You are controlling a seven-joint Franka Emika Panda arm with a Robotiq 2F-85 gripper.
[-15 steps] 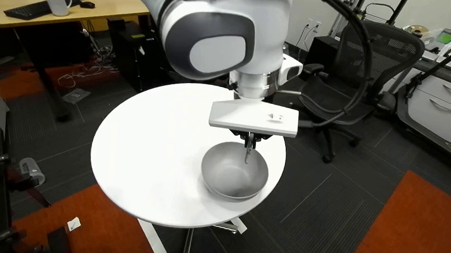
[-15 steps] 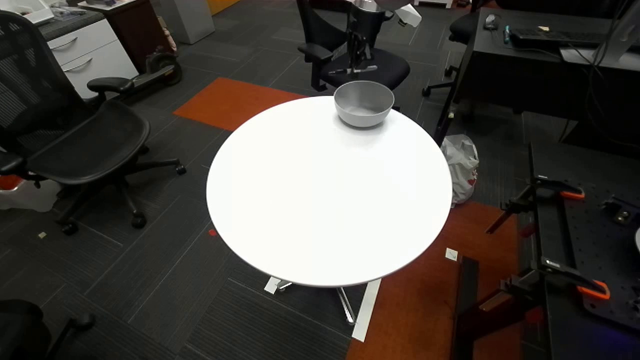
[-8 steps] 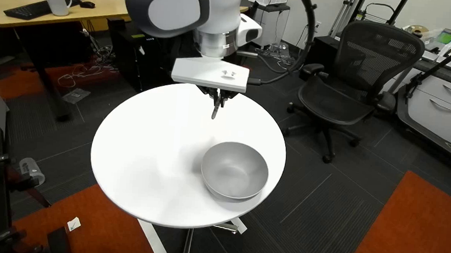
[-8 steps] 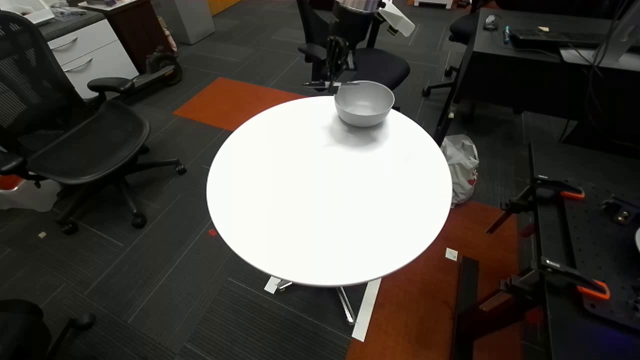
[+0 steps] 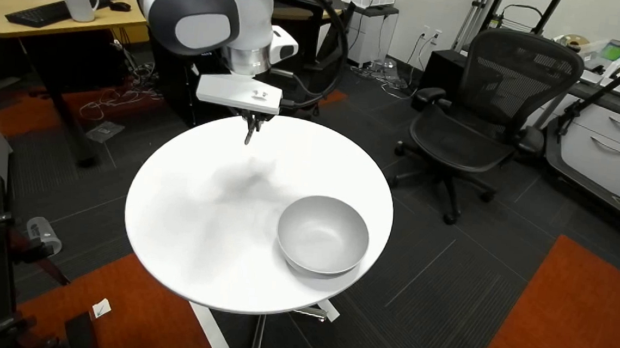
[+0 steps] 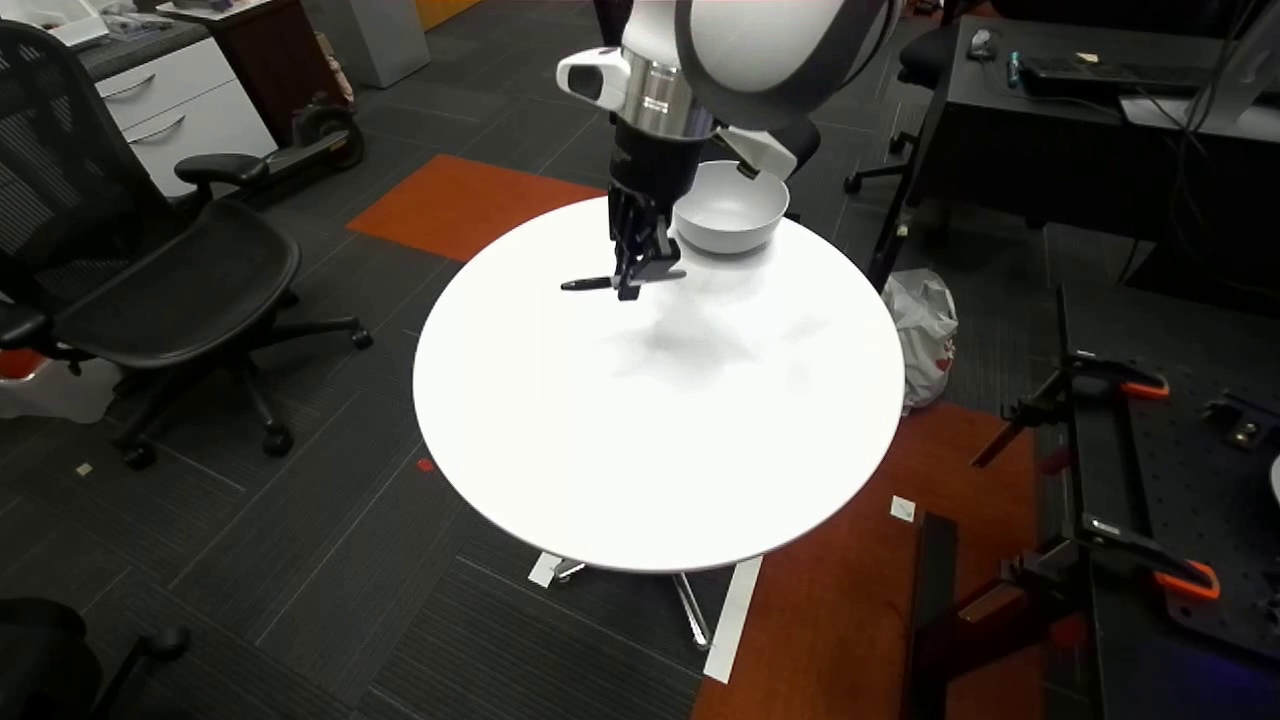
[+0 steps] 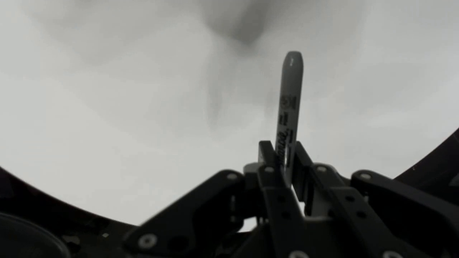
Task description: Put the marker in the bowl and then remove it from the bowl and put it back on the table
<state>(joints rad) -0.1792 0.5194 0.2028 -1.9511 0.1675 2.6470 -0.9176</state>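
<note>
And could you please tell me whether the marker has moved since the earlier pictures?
Yes: in an exterior view, the marker has shifted up and left in the picture, away from the bowl, which has stayed put.

Slim grey-barrelled marker (image 7: 289,96) with dark lettering is hanging above a round white worktop (image 6: 660,450), its middle is being pinched by the claw (image 7: 282,147), plain grey bowl (image 5: 322,246) is sitting upright near the worktop's edge
</note>
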